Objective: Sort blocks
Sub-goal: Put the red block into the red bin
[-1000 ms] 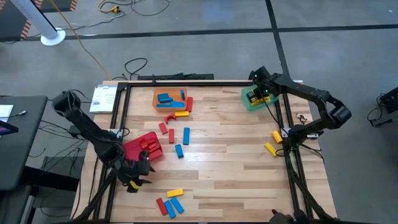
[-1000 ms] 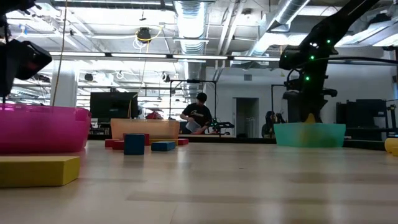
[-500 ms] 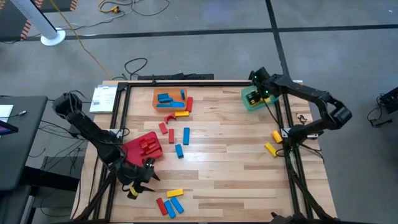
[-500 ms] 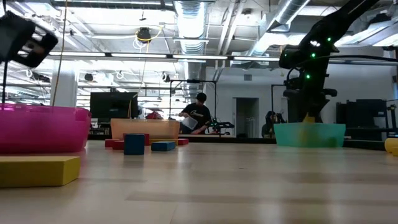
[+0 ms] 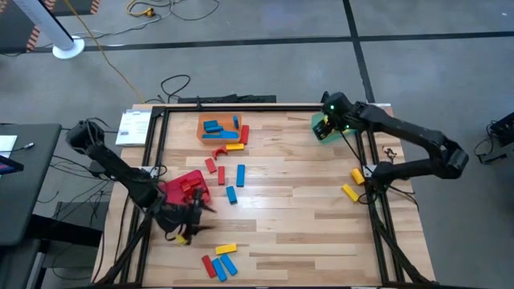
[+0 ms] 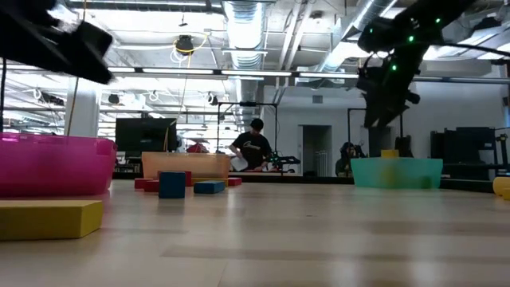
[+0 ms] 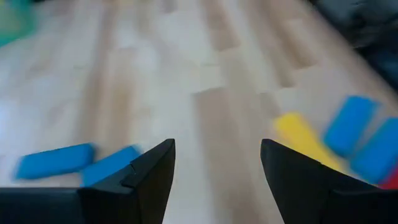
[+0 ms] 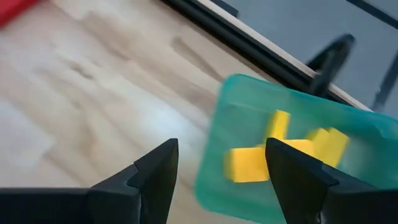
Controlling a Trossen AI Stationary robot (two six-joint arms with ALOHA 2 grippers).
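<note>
Red, blue and yellow blocks lie scattered on the wooden table: a loose group [image 5: 229,172] in the middle, a cluster [image 5: 218,261] near the front edge and two yellow blocks [image 5: 353,183] at the right edge. My left gripper [image 5: 191,218] hovers open and empty just in front of the red bin [image 5: 185,189]; its wrist view looks over blue blocks [image 7: 74,162] and a yellow block [image 7: 298,134]. My right gripper [image 8: 221,168] hangs open and empty above the green bin [image 8: 286,149], where yellow blocks [image 8: 280,149] lie.
An orange bin [image 5: 218,127] with blue blocks stands at the far middle, with a red and a yellow block just in front of it. The red bin holds red blocks. A black frame [image 5: 157,152] runs along the table's edges. The table's middle right is bare wood.
My right gripper has risen from the green bin and now hangs well above it, shifted a little toward the table's left. My left gripper has swung toward the table's right in front of the red bin, rising slightly and turning. No block has moved on the table.
</note>
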